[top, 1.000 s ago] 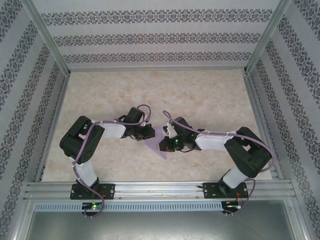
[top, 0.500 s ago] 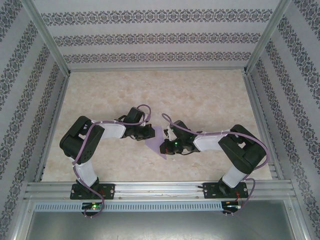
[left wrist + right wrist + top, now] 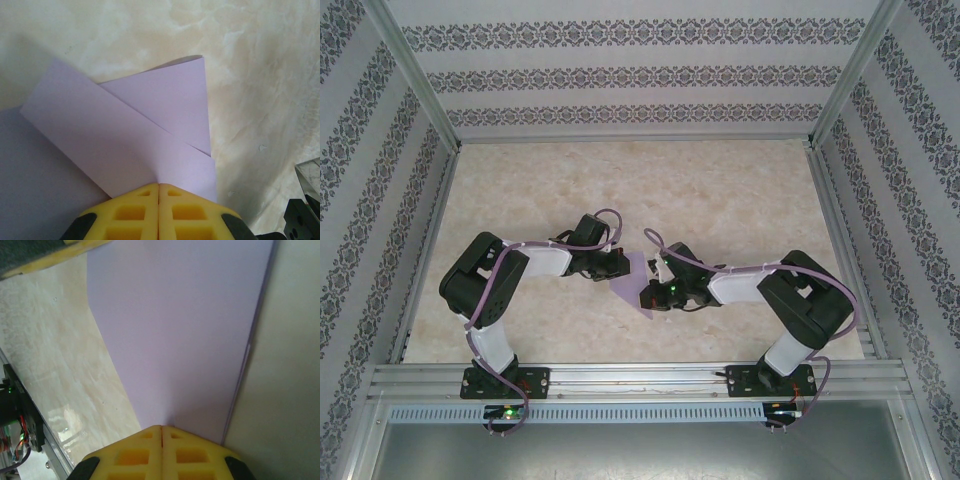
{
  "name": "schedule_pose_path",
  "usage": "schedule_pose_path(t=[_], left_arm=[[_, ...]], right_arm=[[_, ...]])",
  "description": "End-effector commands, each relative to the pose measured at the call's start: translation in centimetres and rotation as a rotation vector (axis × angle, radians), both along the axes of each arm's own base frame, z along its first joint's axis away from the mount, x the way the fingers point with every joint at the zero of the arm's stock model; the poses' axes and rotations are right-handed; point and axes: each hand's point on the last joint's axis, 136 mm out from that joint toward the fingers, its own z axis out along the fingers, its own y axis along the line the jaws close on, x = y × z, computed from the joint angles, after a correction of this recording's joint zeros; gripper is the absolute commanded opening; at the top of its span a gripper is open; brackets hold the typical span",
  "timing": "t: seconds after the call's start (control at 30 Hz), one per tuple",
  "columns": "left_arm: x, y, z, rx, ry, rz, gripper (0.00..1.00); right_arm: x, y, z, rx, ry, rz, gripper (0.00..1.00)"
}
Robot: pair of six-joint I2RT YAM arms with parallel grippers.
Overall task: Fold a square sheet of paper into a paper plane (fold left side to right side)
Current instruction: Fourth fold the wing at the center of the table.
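Spanning the gap between the two grippers, the lavender sheet of paper (image 3: 636,283) sat just near of the table's middle, partly folded. In the left wrist view the sheet (image 3: 125,140) showed a long diagonal band laid over a triangular flap, and the flap's far corner curled slightly upward. In the right wrist view the sheet (image 3: 180,340) appeared as a plain smooth panel with a straight doubled edge along one side.

- Left gripper (image 3: 618,268): at the sheet's left edge. Its yellow fingers (image 3: 132,212) were pressed together, with the paper held down under the tips.
- Right gripper (image 3: 651,291): at the sheet's near-right edge. Its yellow fingers (image 3: 135,452) were likewise closed, the tips pressing on top of the paper.

Whether the sheet lay flat on the surface could not be told.

- Beneath: beige marbled tabletop (image 3: 720,190).
- Surround: aluminium frame rail (image 3: 640,378) along the near edge, and walls papered in patterned stripes (image 3: 640,75).
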Motion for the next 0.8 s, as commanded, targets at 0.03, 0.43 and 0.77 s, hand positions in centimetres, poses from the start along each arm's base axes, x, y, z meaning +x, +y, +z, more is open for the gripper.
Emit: schedule_pose_path(t=[0.03,0.43,0.77], left_arm=[[-1.4,2.6,-3.6,0.165,0.079,0.053,0.07],[-1.2,2.3,-3.2,0.145,0.069,0.048,0.07],[-1.1,2.4,-3.4,0.15,0.072,0.058,0.07]], right_arm=[[-1.8,-1.0,-0.3,-0.04,0.04,0.017,0.0],[-0.4,-0.5,1.6,0.017,0.006,-0.009,0.0],[-1.2,-1.0,-0.8,-0.034,0.069,-0.018,0.0]])
